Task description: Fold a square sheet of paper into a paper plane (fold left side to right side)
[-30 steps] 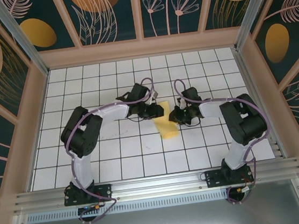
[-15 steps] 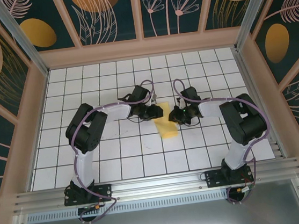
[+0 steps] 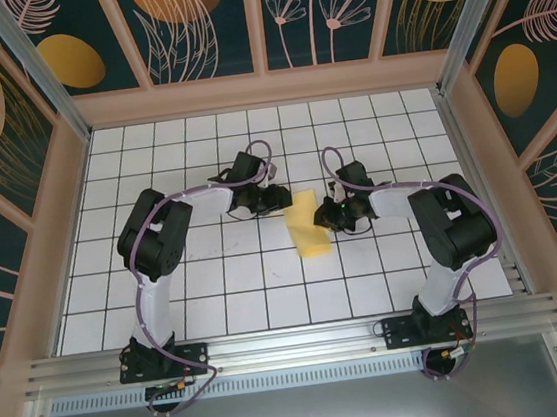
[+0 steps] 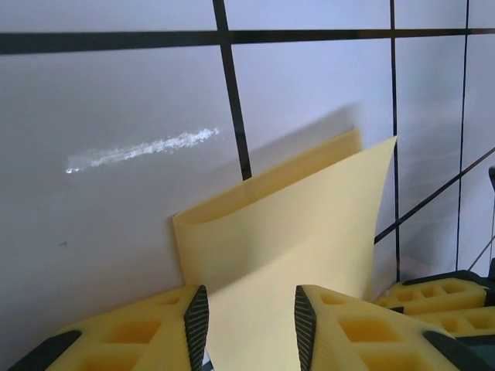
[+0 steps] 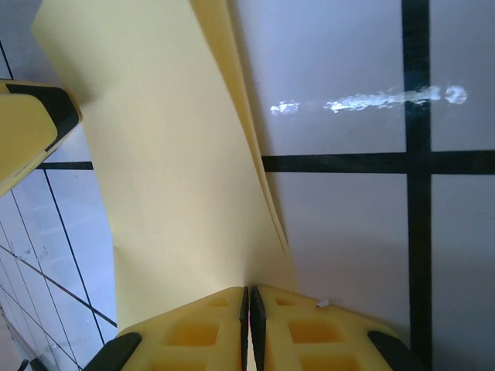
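Progress judged early: found thin pale yellow paper sheet [image 3: 306, 223] doubled into a narrow rectangle on white grid-lined table [image 3: 228, 295], between the arms. Saw right gripper [image 5: 249, 297] pinched tight on its edge, left gripper [image 4: 251, 313] parted above the paper at its left edge. Reckoned nose and wing folds not yet made.

The square sheet of paper [image 3: 307, 223] is plain pale yellow and folded in half into a narrow rectangle of two layers that meet along one long crease. Seen from above, it lies slanted just to the left of the right gripper [image 3: 332, 214], with its far half beside that gripper. The upper layer bows up off the lower one, so the fold gapes. The right gripper pinches the paper at its edge, jaws closed on it.
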`<state>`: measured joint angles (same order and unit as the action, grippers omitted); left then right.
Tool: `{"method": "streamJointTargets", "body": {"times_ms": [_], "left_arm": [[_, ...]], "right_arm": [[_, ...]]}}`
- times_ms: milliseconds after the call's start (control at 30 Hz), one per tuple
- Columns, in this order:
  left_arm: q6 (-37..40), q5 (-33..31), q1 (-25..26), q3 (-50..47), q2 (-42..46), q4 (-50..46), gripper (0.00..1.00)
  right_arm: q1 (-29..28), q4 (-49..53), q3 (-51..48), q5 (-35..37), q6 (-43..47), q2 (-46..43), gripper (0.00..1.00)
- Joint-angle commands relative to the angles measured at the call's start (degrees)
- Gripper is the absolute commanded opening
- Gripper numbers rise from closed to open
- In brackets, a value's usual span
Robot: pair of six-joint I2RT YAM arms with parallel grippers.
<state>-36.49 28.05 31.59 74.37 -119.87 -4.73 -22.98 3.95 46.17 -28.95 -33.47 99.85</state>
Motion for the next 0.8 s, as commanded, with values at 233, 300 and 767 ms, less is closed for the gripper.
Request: {"method": "streamJointTargets", "body": {"times_ms": [233, 300, 767], "left_arm": [[1.9, -4.8, -2.0, 2.7, -1.0, -0.9, 0.39], [2.6, -6.1, -2.1, 1.8, 1.5, -1.5, 0.39], [0.4, 6.8, 1.7, -1.5, 2.9, 5.6, 0.37]], "right_arm": [[-0.2, 6.8, -0.8, 6.0, 1.1, 3.3, 0.16], [-0.1, 6.9, -0.7, 6.1, 1.1, 3.2, 0.16], [-0.2, 7.0, -0.1, 6.2, 1.2, 3.7, 0.16]]}}
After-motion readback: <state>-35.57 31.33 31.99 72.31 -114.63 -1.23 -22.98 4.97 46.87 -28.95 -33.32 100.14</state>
